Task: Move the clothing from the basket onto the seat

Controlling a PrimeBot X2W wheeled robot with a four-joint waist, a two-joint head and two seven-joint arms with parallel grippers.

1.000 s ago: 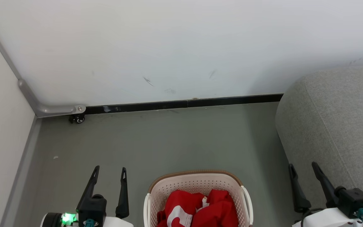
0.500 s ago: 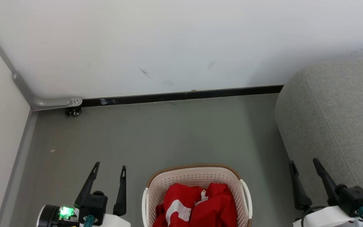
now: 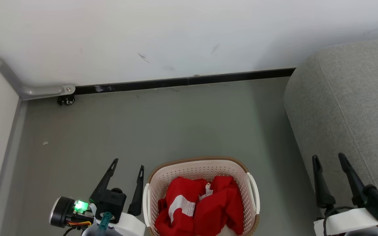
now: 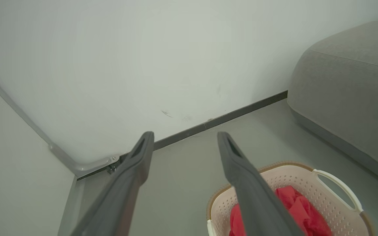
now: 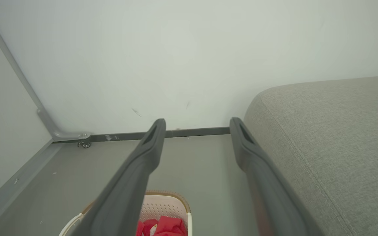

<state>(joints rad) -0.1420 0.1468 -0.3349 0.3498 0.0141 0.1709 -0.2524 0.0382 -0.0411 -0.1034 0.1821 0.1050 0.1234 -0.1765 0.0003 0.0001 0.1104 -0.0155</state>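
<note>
Bright red soft fabric clothing with a white stripe patch and a small white sewn label lies crumpled in a heap inside the cream-white perforated plastic basket with a brown rim band, which stands on the grey-green floor. How many garments make up the heap cannot be told. The basket's near end is cut off by the lower edge of the head view, and in both wrist views a dark finger hides part of it. The large rounded grey upholstered seat sits to the basket's right, apart from it, and runs out of the picture. The left tool hangs just beside the basket's left handle, its fingers spread and empty. The right tool hangs before the seat's edge, likewise spread and empty. Behind them, a black skirting strip meets the scuffed white wall, and a small caster sits in the corner.
</note>
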